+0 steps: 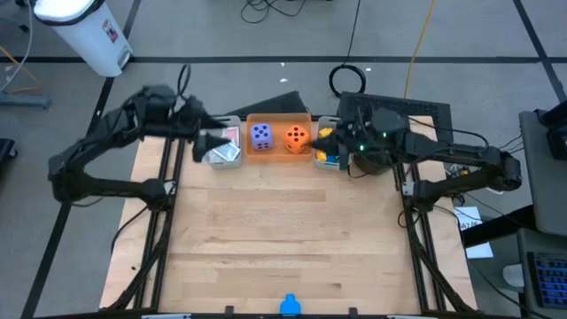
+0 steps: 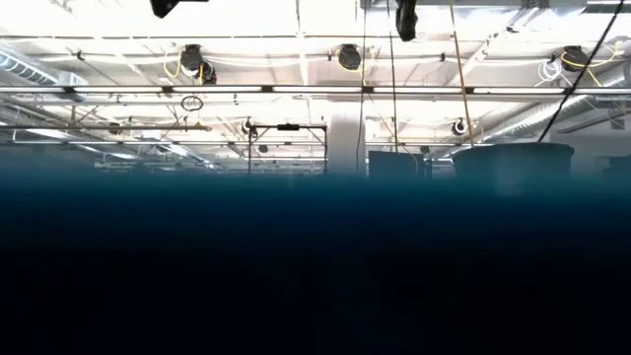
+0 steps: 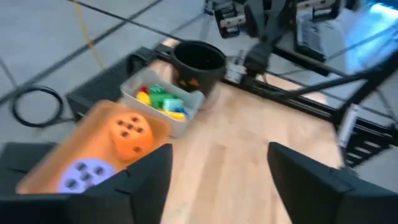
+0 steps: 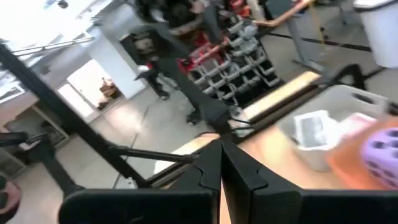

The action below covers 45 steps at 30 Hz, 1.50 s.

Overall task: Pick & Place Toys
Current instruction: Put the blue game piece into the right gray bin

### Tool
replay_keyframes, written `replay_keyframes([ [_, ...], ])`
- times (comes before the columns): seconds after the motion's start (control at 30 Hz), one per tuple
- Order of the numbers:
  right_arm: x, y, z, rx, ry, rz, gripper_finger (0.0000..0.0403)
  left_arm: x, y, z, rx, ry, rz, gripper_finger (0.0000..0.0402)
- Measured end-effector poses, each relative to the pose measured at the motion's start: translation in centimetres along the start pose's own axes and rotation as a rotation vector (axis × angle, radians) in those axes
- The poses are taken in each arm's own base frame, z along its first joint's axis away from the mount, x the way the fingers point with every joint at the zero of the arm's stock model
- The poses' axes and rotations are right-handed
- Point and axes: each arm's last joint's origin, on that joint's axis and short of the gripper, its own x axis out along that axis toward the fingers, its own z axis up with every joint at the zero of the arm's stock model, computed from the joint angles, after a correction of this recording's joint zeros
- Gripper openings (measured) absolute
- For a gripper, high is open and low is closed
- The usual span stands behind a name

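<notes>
Overhead: wooden table (image 1: 283,239) w/ three bins in a row at its far edge. Middle orange rectangular bin (image 1: 278,118) holds a purple foam die w/ dark pips (image 1: 260,135) and, beside it, an orange foam die w/ dark pips (image 1: 296,136). Grey bin on the left (image 1: 222,156) holds small square picture cards (image 1: 230,136). Grey bin on the right (image 3: 134,88) holds small red, yellow, green & blue plastic bricks (image 3: 161,103); a black round bowl (image 3: 198,62) sits just beside it. Left gripper (image 1: 209,141) hovers over the card bin, fingers apart, nothing between them. Right gripper (image 4: 221,165) sits near the brick bin, fingers pressed together, empty.
</notes>
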Motion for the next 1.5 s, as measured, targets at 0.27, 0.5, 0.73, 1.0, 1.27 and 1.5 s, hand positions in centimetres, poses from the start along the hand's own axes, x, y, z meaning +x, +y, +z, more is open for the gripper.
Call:
replay_keyframes([
  [0.27,3.9,5.0,-4.5,0.024,-0.037,0.058,0.0023,0.0,-2.1,-4.9,-0.038,-0.026,-0.167,0.0219],
  [0.5,8.2,7.0,-8.9,0.173,-0.09,0.196,0.01,2.3,-4.3,-7.0,-0.087,-0.057,-0.335,0.0216],
  [0.73,9.4,8.6,-9.9,0.331,-0.222,0.422,0.0206,3.3,-6.8,-7.1,-0.168,-0.105,-0.483,0.0216],
  [1.0,8.4,16.1,-8.9,0.257,-0.306,0.648,0.0293,4.1,-10.1,-8.0,-0.269,-0.077,-0.498,0.0216],
  [1.27,7.7,22.2,-10.9,-0.041,0.06,0.398,0.0313,5.1,-14.0,-9.3,-0.34,-0.057,-0.544,0.0216],
  [1.5,7.1,23.9,-14.2,-0.133,0.26,0.284,0.0313,5.6,-16.3,-10.2,-0.366,-0.077,-0.571,0.0216],
])
